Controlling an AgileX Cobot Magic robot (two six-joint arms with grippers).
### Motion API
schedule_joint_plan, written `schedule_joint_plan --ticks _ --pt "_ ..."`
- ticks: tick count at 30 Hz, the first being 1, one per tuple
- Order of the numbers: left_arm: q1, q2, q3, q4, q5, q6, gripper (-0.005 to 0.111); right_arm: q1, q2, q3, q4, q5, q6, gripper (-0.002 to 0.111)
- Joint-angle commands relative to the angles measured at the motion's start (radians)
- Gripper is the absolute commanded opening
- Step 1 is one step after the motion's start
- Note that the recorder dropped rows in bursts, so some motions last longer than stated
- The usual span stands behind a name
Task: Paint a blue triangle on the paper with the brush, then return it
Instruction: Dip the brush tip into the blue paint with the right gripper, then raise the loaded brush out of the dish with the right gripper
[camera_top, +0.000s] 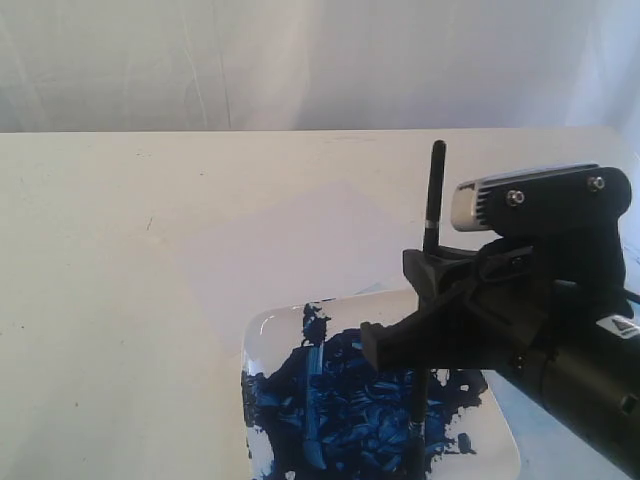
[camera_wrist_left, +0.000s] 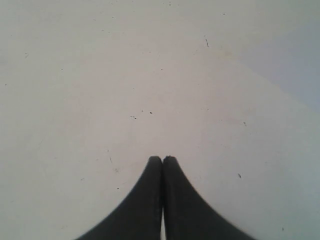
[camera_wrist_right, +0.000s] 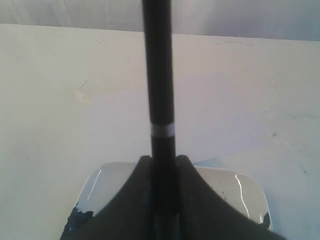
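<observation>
My right gripper (camera_top: 428, 290) is shut on the brush (camera_top: 434, 195) and holds it upright over the white plate (camera_top: 262, 332). The brush's lower end (camera_top: 417, 425) dips into the dark-blue paint blob (camera_top: 345, 405). In the right wrist view the black handle with its silver band (camera_wrist_right: 162, 130) rises from between the fingers of the gripper (camera_wrist_right: 163, 162). The paper (camera_top: 300, 235) lies just beyond the plate, pale with faint edges; no blue triangle shows on it. My left gripper (camera_wrist_left: 162, 160) is shut on nothing above bare table and is out of the exterior view.
The plate's rim (camera_wrist_right: 102, 180) sits near the front of the cream table (camera_top: 100, 300). A white backdrop (camera_top: 300, 60) stands behind the table's far edge. A faint light-blue smear (camera_wrist_right: 215, 161) marks the paper's near corner by the plate.
</observation>
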Motion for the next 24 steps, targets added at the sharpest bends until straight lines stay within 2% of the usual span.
schedule_joint_plan --ticks 1,8,16,21,23,24 --pt "-0.004 -0.004 0.004 -0.002 0.004 -0.001 0.0 0.007 -0.023 -0.033 -0.074 -0.052 0.002 0.0" --pt "-0.004 -0.004 0.004 -0.002 0.004 -0.001 0.0 0.007 -0.097 -0.155 -0.114 -0.09 -0.101 0.0" --pt "-0.004 -0.004 0.004 -0.002 0.004 -0.001 0.0 0.007 -0.149 -0.185 -0.147 -0.222 -0.118 0.0" --pt "-0.004 -0.004 0.004 -0.002 0.004 -0.001 0.0 0.001 -0.162 -0.211 -0.141 -0.204 -0.118 0.0" --pt "-0.004 -0.004 0.004 -0.002 0.004 -0.001 0.0 -0.026 -0.162 -0.242 -0.15 -0.153 -0.14 0.0" --pt "-0.004 -0.004 0.004 -0.002 0.004 -0.001 0.0 -0.073 -0.162 -0.276 -0.152 -0.08 -0.169 0.0"
